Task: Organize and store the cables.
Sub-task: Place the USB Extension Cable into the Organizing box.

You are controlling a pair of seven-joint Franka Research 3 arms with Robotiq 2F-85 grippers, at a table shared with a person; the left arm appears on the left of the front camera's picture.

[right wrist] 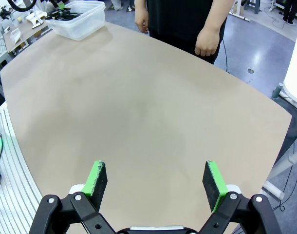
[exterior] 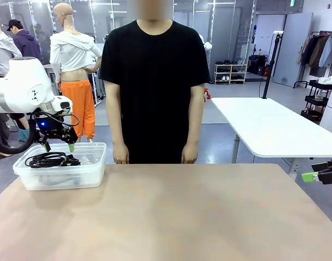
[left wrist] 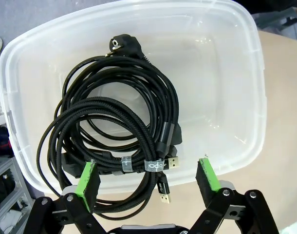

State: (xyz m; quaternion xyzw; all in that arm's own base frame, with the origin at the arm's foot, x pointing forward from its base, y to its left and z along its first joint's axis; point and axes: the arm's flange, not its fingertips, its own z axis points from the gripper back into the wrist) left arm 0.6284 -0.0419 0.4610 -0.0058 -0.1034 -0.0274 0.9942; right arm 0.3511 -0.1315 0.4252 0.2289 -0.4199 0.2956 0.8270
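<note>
Coiled black cables (left wrist: 114, 126) lie inside a clear plastic bin (left wrist: 226, 63), with a power plug at the far end and gold USB plugs near my fingers. From the front, the cables (exterior: 49, 159) sit in the bin (exterior: 90, 168) at the table's far left. My left gripper (exterior: 58, 147) hangs open just above the bin, nothing between its green pads (left wrist: 87, 178). My left gripper (left wrist: 148, 178) looks straight down on the coils. At the table's right edge my right gripper (exterior: 313, 175) is open and holds nothing; my right gripper (right wrist: 156, 178) faces the bare tabletop.
A person in a black shirt (exterior: 155, 81) stands at the table's far side, hands (exterior: 121, 155) down by the edge. The tan tabletop (exterior: 182, 217) spreads wide between the bin and my right gripper. A white table (exterior: 275, 125) stands behind at the right.
</note>
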